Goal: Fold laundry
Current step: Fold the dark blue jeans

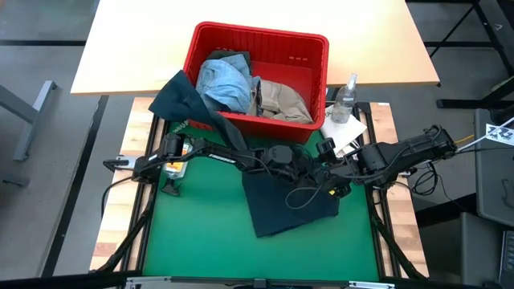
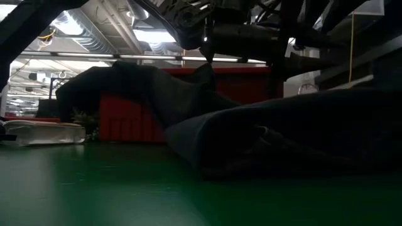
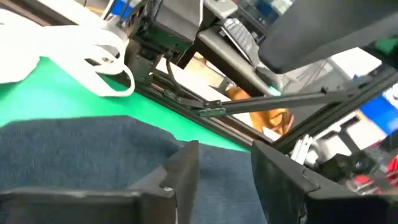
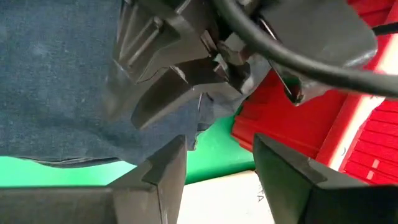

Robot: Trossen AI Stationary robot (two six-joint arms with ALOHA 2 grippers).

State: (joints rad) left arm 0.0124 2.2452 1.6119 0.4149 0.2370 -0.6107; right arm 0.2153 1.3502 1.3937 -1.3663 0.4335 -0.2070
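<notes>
While folding: dark navy jeans lying rumpled on green tabletop.
Left gripper: parting, gripping nothing.
Right gripper: gaping, empty.
Remaining: garments waiting in red basket.

Navy jeans on green mat, red basket w/ lt-blue denim

No text, label, brand, number or sign can be read in any of the views; a white tag with black square marks lies at the right edge of the high view, but the marks are a pattern and not letters; a few dark printed strokes stand on the white sheet in the right wrist view, too small to read; blue and red patches in the left wrist view are too blurred to tell.
</notes>
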